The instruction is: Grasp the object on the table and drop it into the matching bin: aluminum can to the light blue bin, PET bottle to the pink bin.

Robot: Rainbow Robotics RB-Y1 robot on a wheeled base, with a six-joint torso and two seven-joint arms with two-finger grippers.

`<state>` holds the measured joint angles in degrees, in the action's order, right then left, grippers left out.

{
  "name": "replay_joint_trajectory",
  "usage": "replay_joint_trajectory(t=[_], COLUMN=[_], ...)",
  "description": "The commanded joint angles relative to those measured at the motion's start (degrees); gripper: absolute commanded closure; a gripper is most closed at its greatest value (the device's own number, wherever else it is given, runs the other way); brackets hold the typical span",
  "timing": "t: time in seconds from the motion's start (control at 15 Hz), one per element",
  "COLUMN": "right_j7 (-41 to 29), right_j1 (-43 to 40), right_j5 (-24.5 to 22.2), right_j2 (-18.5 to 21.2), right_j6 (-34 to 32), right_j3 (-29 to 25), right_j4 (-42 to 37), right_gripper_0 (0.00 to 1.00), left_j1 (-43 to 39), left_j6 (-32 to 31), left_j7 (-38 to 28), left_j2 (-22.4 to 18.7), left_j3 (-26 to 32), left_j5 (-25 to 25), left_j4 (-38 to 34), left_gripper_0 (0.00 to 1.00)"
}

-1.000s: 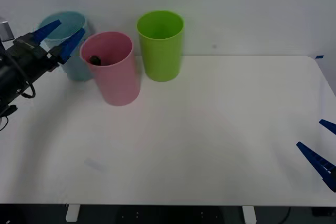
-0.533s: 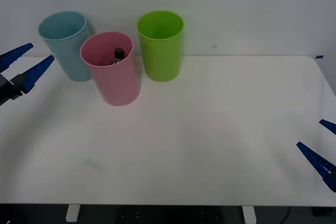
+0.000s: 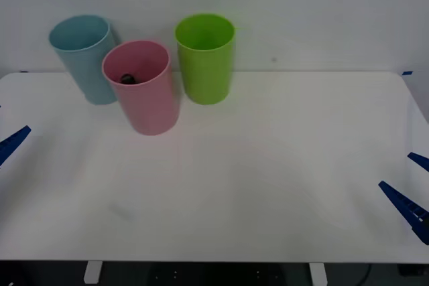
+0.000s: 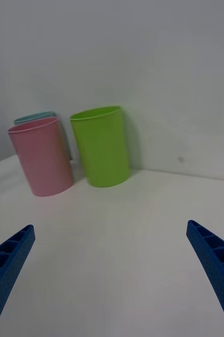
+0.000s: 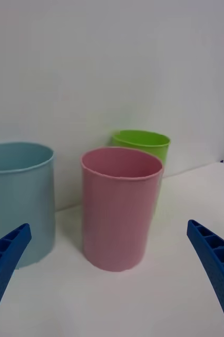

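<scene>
The PET bottle (image 3: 126,79) lies inside the pink bin (image 3: 142,92), only a dark bit of it showing below the rim. The light blue bin (image 3: 83,55) stands just left of and behind the pink one. My left gripper (image 5: 107,227) is open and holds nothing; it faces the pink bin (image 5: 121,208) and the light blue bin (image 5: 18,202) from a distance. One of its blue fingers (image 3: 13,143) pokes in at the table's left edge. My right gripper (image 3: 395,170) waits open at the right edge of the table (image 3: 268,165).
A lime green bin (image 3: 205,58) stands right of the pink bin, near the back wall; the right wrist view has it (image 4: 101,145) beside the pink bin (image 4: 41,155). The white tabletop stretches wide in front of the bins.
My left arm has pulled back from the bins to the table's left edge, open. The bottle, upright in the pink bin half a second ago, now sits lower inside it.
</scene>
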<state>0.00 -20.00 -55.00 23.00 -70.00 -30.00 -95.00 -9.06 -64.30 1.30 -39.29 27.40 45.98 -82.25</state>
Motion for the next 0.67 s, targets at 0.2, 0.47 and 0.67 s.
replay_joint_trajectory(t=[0.2, 0.47, 0.67], right_j7=[0.0, 0.0, 0.0], right_j1=[0.0, 0.0, 0.0], right_j5=[0.0, 0.0, 0.0], right_j2=[0.0, 0.0, 0.0], right_j6=[0.0, 0.0, 0.0], right_j3=[0.0, 0.0, 0.0], right_j4=[0.0, 0.0, 0.0], right_gripper_0=[0.0, 0.0, 0.0], left_j1=[-6.15, -8.79, -9.84], left_j6=[-1.35, -3.28, -4.34], left_j7=[3.19, 3.45, 3.19], left_j2=[0.09, 0.09, 0.09], left_j3=[1.08, 0.99, 0.02], left_j5=[-1.51, -2.48, -2.56], left_j4=[-0.19, -0.19, -0.19], left_gripper_0=[0.0, 0.0, 0.0])
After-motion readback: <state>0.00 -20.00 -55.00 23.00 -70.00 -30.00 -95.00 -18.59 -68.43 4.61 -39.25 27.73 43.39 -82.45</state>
